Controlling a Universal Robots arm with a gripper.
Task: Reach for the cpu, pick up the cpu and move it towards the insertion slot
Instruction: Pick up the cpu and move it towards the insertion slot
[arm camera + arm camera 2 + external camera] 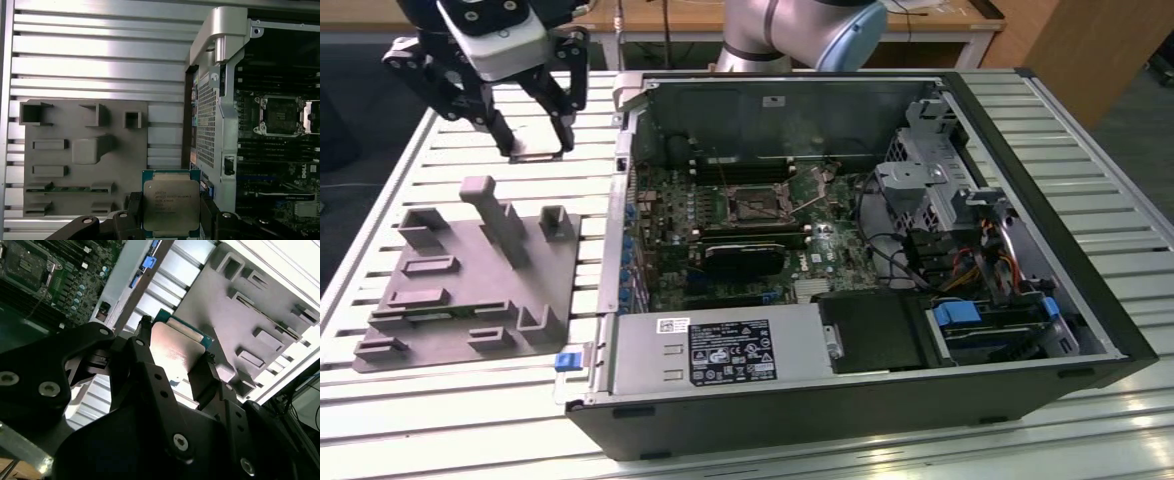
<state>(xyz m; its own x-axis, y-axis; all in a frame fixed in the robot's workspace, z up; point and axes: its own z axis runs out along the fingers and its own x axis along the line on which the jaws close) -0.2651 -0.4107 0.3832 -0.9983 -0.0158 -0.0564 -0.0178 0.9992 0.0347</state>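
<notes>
The gripper [534, 140] hangs in the air above the slatted metal surface [1067, 440], over its far edge at the exterior view's left, just beyond the grey tray [467, 280]. Its fingers [210, 215] are clamped on the cpu [171, 205], one on each side edge of the chip. In the first wrist view the cpu's silvery metal top faces the camera, with a green rim around it; in the second wrist view the chip [175, 347] sits between the two black fingers [137, 360], tilted, well clear of the surface below.

The grey tray lies flat near the surface's edge at the exterior view's left, with raised posts and shallow rectangular recesses; one recess seems to carry a thin green strip, though that is hard to make out.

The open computer case [1014, 180] fills the middle of the surface. On its green board lies the insertion slot [758, 203], a dark square socket in a thin silver frame, well apart from the gripper. The first wrist view shows the same socket [280, 116] past the case's silver wall [212, 125].
</notes>
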